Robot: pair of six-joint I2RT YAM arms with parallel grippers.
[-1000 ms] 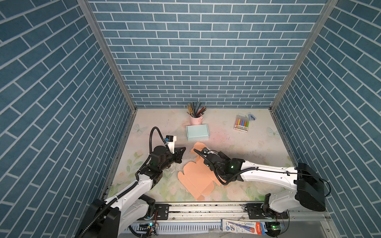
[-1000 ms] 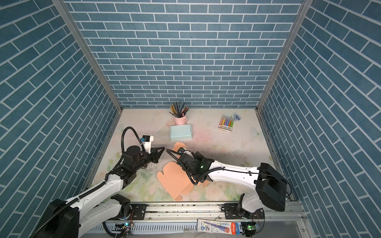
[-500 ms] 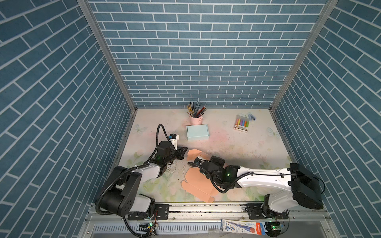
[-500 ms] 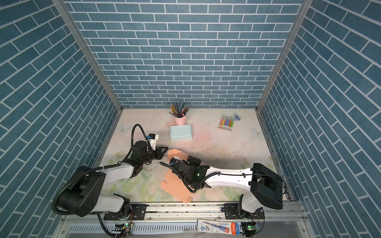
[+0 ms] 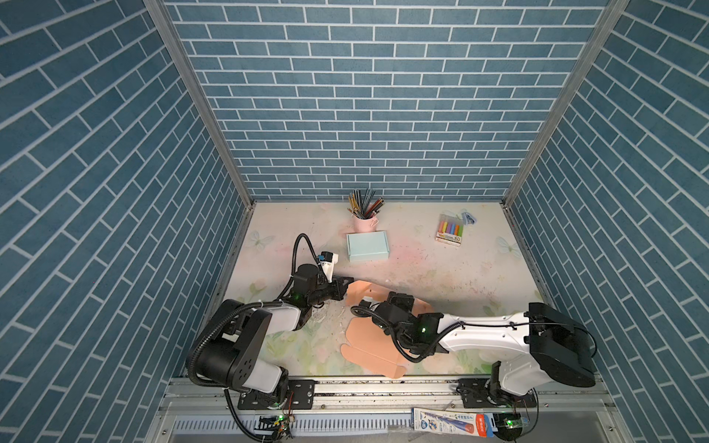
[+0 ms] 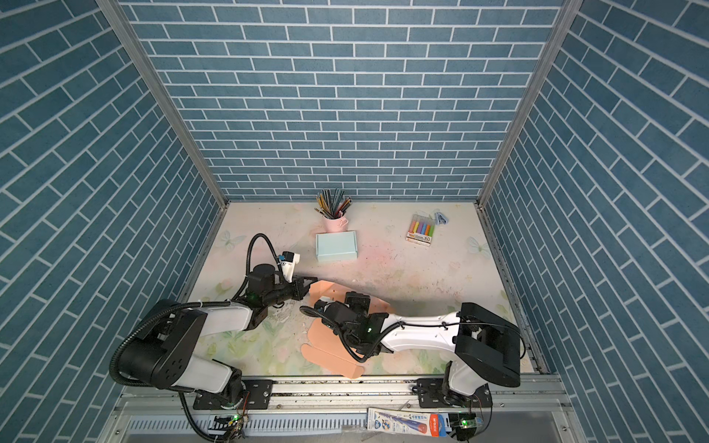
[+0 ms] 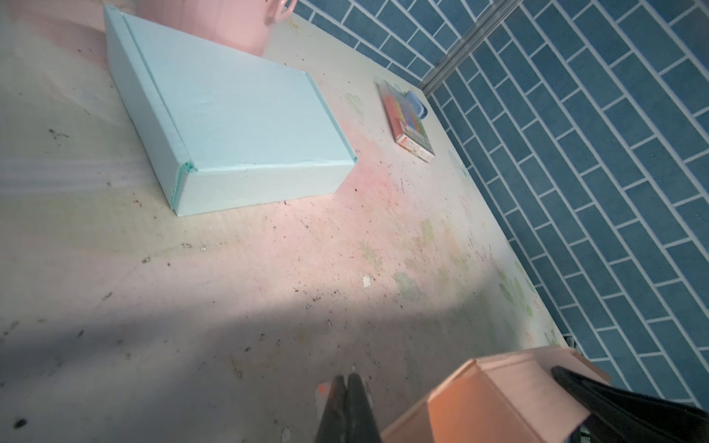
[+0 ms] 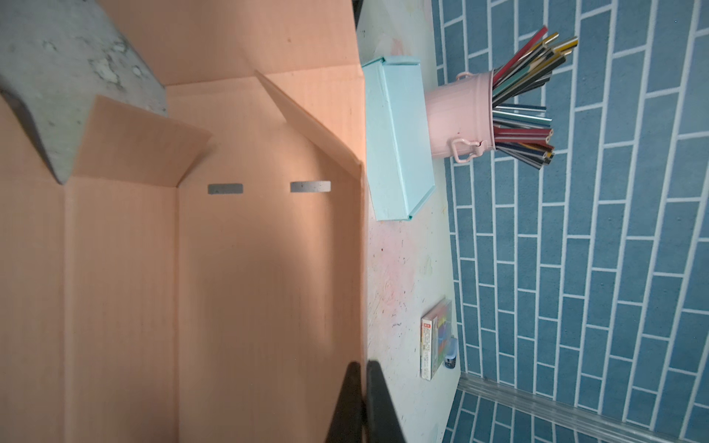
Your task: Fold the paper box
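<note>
Salmon corrugated-cardboard box blank (image 5: 368, 345), bench (image 5: 441, 268) front edge. Step: standing rear wall, right gripper (image 8: 363, 383) pinched shut on its edge; left gripper (image 7: 347, 399) closed, empty. Next, probably: tuck side flaps.

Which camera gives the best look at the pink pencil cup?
The right wrist view: the pink pencil cup is close and whole. Both top views show it small; the left wrist view crops it.

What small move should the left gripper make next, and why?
Probably a sideways nudge against the raised corner of the box, to fold it inward. The left gripper is shut just beside that corner, and the right gripper, also shut, sits at a wall's edge.
</note>
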